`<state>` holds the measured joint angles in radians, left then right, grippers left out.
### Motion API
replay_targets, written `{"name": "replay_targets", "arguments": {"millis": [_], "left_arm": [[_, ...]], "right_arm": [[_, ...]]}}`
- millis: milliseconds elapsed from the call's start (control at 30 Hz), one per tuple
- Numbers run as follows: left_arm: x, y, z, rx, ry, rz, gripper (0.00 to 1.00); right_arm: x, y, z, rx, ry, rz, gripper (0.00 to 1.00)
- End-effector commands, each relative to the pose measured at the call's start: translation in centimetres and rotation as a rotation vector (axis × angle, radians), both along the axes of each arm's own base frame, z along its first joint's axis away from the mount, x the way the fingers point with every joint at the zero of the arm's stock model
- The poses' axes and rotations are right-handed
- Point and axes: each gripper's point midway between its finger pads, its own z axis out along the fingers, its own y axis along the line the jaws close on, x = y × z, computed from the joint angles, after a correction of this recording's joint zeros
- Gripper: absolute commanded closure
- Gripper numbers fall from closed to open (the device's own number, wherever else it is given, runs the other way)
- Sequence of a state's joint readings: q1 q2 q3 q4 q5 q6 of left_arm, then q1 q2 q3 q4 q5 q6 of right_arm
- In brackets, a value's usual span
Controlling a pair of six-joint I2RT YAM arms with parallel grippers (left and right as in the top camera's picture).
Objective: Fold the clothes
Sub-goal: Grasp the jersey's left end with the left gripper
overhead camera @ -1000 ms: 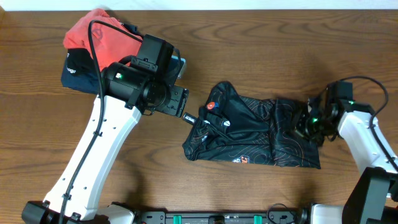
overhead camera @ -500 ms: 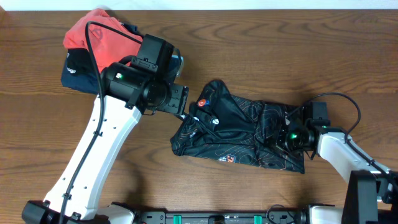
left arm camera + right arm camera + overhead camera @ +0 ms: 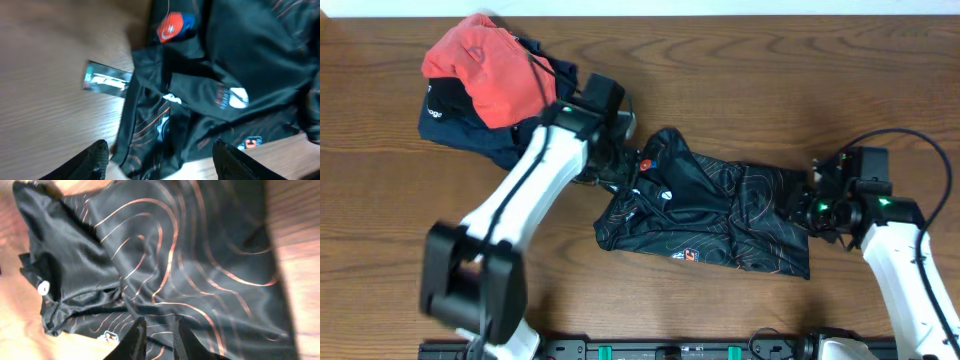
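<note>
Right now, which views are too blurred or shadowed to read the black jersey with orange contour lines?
Overhead: black contour-lined jersey sharp, left arm motion-blurred low down. Left wrist: whole frame soft, logos smeared. Right wrist: contour lines fairly clear, dark shadow down the right side, near fingers out of focus.

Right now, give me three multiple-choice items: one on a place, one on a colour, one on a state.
1. The red and navy pile lies where from the black jersey? A to its left; B to its right; C on it.
2. The jersey's contour lines are: A green; B orange; C blue.
3. The fingers of the left gripper are: A clamped on cloth; B hidden; C spread open.
1 A: overhead shows it at the far left. 2 B: right wrist view shows orange curves. 3 C: left wrist view shows a wide gap.
</note>
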<state>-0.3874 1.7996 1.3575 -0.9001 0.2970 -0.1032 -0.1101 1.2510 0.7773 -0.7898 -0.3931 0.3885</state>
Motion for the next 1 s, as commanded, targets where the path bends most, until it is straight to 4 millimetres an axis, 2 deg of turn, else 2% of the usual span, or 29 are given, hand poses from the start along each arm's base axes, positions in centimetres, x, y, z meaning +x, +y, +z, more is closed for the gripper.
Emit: {"name": "replay_targets", "arguments": {"millis": [0, 200, 333, 467, 567, 700, 733, 900, 967], "left_arm": [[0.1, -0.5, -2.1, -0.025, 0.046, -0.020, 0.31], [-0.1, -2.5, -5.2, -0.139, 0.116, -0.121, 0.32], [-0.6, -2.1, -7.7, -0.126, 0.174, -0.143, 0.32], [-0.9, -1.6, -9.1, -0.121, 0.200, -0.169, 0.32], [-1.0, -1.4, -9.1, -0.124, 0.201, -0.186, 0.32], [-1.3, -2.4, -8.0, -0.255, 0.198, -0.259, 0.31], [-1.2, -2.4, -7.9, -0.274, 0.198, -0.250, 0.26], [0.2, -1.5, -6.5, -0.419, 0.198, -0.172, 0.16], [0.8, -1.0, -5.8, -0.477, 0.194, -0.137, 0.01]], "right_arm": [[0.4, -1.4, 0.7, -0.035, -0.025, -0.018, 0.82], [-0.3, -1.8, 0.4, -0.050, -0.013, 0.019, 0.83], [-0.8, -1.7, 0.3, -0.061, -0.005, 0.061, 0.84], [-1.0, -1.7, 0.2, -0.066, -0.006, 0.078, 0.84], [-0.9, -1.7, 0.2, -0.066, -0.007, 0.077, 0.84], [-0.9, -1.7, 0.2, -0.068, -0.009, 0.083, 0.84], [-0.9, -1.7, 0.3, -0.068, -0.010, 0.085, 0.84], [-1.2, -1.6, 0.2, -0.071, -0.005, 0.101, 0.84], [-1.2, -1.6, 0.2, -0.072, -0.005, 0.104, 0.84]]}}
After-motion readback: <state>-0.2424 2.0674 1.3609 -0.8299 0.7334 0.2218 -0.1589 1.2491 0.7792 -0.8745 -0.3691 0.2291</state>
